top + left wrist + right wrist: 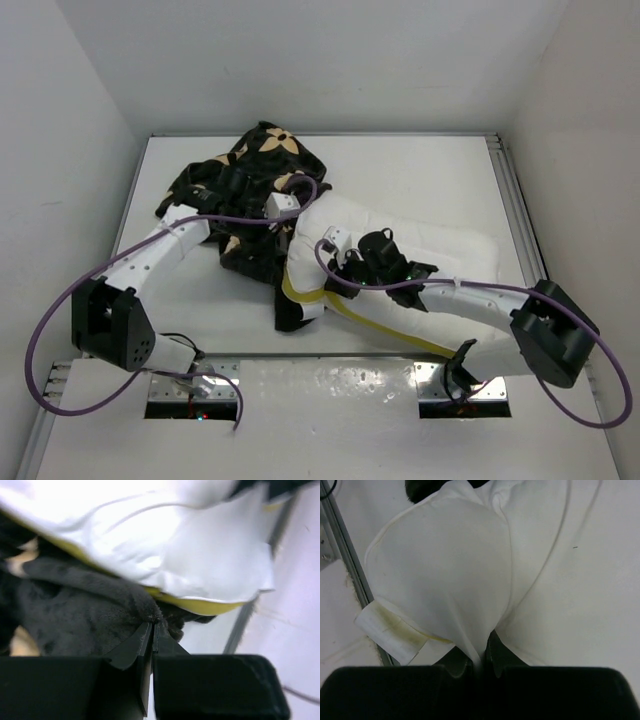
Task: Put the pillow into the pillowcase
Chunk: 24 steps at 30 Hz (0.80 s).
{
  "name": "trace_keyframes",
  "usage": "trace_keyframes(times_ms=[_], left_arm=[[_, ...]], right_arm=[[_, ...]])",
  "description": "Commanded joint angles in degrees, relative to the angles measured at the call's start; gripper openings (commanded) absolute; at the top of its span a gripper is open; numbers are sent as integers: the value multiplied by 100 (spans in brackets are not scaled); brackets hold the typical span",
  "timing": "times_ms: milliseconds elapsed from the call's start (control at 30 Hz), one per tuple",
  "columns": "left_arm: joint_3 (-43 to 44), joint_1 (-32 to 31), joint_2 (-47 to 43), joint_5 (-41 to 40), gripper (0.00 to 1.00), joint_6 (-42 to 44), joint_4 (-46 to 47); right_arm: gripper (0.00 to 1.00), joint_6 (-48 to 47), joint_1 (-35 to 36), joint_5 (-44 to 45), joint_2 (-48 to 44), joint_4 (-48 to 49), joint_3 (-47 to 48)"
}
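Now the white quilted pillow point(420, 255) lies across the desk point(420, 165) from the centre toward 4 o'clock. Its yellow-trimmed end overlaps the black flowered pillowcase point(250, 170), which is bunched toward 10 o'clock. The left end effector point(152, 627) is pinched tight on a fold of the pillowcase. The right end effector point(479, 655) is clamped on the pillow's white cover.

pillow point(450, 245): smooth white cloth with a faint sheen, you'll see; yellow trim at 7 o'clock.
pillowcase point(265, 150): matt, fuzzy black plush cloth.
table point(400, 170): smooth matt white surface.
left gripper point(152, 628): matt black plastic, as you see it.
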Motion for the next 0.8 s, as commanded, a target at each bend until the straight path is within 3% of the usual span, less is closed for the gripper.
trace_keyframes(times_ms=[0, 133, 267, 367, 600, 667, 767], left_arm=[[149, -292, -101, 812, 0, 1074, -938], [167, -837, -154, 989, 0, 1595, -1407], [36, -821, -250, 822, 0, 1350, -1074], [-183, -680, -312, 900, 0, 1078, -768], [-457, 188, -391, 988, 0, -188, 377], [-326, 435, -365, 1451, 0, -119, 246], [-220, 209, -347, 1692, 0, 277, -158]], right_arm=[[0, 660, 15, -215, 214, 583, 441], [0, 1419, -135, 1134, 881, 1436, 825], [0, 2393, -108, 2401, 1286, 1148, 1293], [0, 2580, 32, 2826, 1323, 1077, 1276], [0, 1728, 919, 2546, 1173, 1594, 584], [0, 1963, 1025, 2616, 1112, 1918, 267], [0, 2386, 999, 2695, 1129, 2315, 90]])
